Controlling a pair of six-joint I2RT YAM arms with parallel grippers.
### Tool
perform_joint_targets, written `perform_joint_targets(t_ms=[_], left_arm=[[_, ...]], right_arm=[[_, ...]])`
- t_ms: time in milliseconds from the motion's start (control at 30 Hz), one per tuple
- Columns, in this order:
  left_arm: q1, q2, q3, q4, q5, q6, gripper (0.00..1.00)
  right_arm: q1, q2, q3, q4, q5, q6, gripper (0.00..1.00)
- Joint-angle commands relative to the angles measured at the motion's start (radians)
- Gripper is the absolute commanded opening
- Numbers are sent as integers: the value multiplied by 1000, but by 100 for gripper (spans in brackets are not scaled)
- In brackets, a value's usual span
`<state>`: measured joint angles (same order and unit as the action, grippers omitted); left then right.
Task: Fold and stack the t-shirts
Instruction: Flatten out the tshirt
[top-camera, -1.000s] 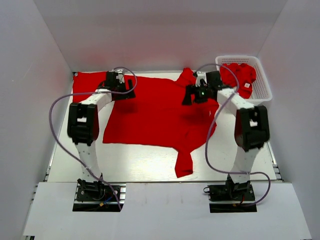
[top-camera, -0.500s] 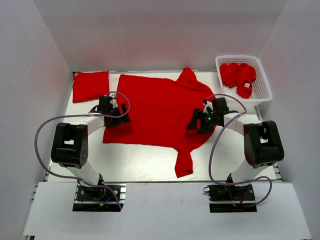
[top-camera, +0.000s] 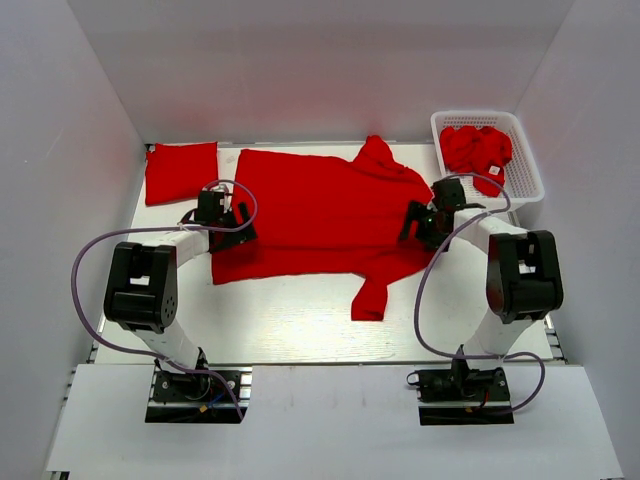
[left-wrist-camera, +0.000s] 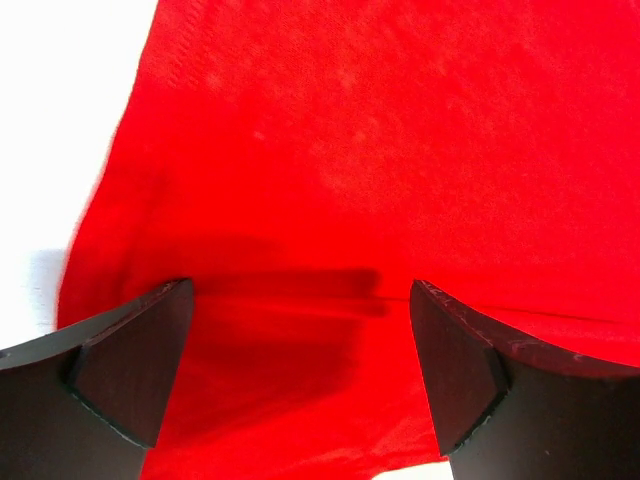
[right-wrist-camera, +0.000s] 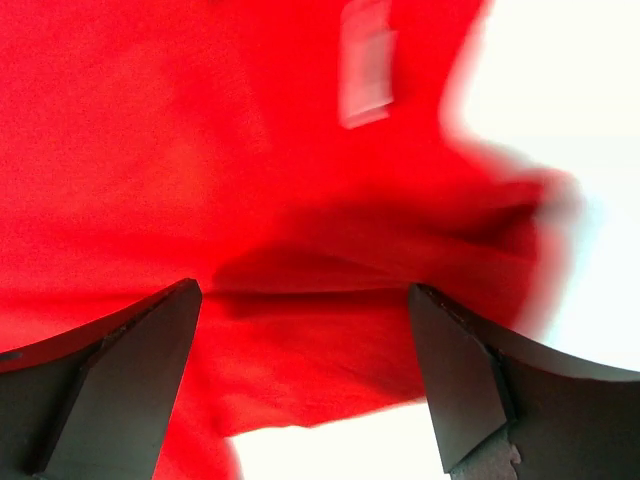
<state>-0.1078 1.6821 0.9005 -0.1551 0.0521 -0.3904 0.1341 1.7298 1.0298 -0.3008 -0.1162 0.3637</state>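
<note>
One red t-shirt lies spread across the middle of the table, one sleeve trailing toward the near edge. My left gripper is low over its left hem, jaws open, with red cloth lying under the gap between the fingers. My right gripper is over the shirt's right side, also open, above rumpled cloth near a blurred white tag. A folded t-shirt lies at the back left. More crumpled t-shirts fill the basket.
The white mesh basket stands at the back right corner. White walls close in the table on three sides. Bare white table shows between the shirt and the near edge. Light purple cables loop from both arms.
Both arms pulled back from the far edge and dropped low. The shirt's near hem and trailing sleeve have shifted toward the back. The right gripper then moved back and to the right.
</note>
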Motion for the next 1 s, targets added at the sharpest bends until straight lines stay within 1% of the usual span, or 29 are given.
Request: perform_joint_targets(t_ms=[0, 67, 100, 200, 267, 367, 400, 467, 533, 567, 600, 633, 700, 733, 767, 833, 867, 933, 967], left_arm=[[16, 5, -14, -55, -5, 25, 100], [5, 5, -2, -35, 44, 47, 100], [5, 5, 8, -26, 78, 47, 100], [-6, 28, 52, -14, 156, 73, 100], [-6, 15, 83, -1, 192, 73, 100], [-6, -34, 106, -12, 178, 82, 100], [-6, -77, 106, -23, 157, 82, 100], [-6, -119, 124, -96, 57, 55, 100], [7, -171, 124, -162, 10, 13, 100], [16, -186, 124, -223, -61, -26, 100], [16, -203, 115, -253, -99, -44, 100], [16, -217, 103, -273, -121, -59, 100], [16, -263, 42, -282, -104, -94, 100], [16, -280, 17, -282, -95, -94, 100], [16, -298, -6, -271, -84, -103, 100], [16, -347, -64, -271, -84, -113, 100], [16, -363, -78, -280, -95, -113, 100], [16, -406, -113, -290, -95, -123, 100], [16, -418, -124, -290, -95, -123, 100]], right_arm=[[-53, 33, 58, -90, 195, -79, 90], [-56, 47, 102, -92, 138, -126, 90], [-47, 51, 114, -89, 19, -208, 90], [-37, 30, 139, -81, -84, -290, 90], [-31, -13, 148, -95, -126, -321, 90], [-5, -106, 136, -101, -148, -338, 90], [13, -145, 116, -104, -148, -335, 90], [31, -190, 102, -151, -140, -336, 90], [88, -223, 79, -210, -142, -353, 90], [107, -231, 73, -245, -143, -358, 90], [186, -257, 53, -259, -146, -359, 90], [217, -265, 32, -271, -149, -393, 90], [353, -268, 21, -333, -108, -382, 90], [364, -265, 12, -371, -80, -373, 90], [408, -262, 4, -394, -10, -329, 90], [446, -260, -40, -423, 9, -293, 90], [459, -257, -53, -428, 32, -234, 90], [478, -279, -103, -440, 47, -195, 90], [487, -286, -132, -440, 73, -148, 90]])
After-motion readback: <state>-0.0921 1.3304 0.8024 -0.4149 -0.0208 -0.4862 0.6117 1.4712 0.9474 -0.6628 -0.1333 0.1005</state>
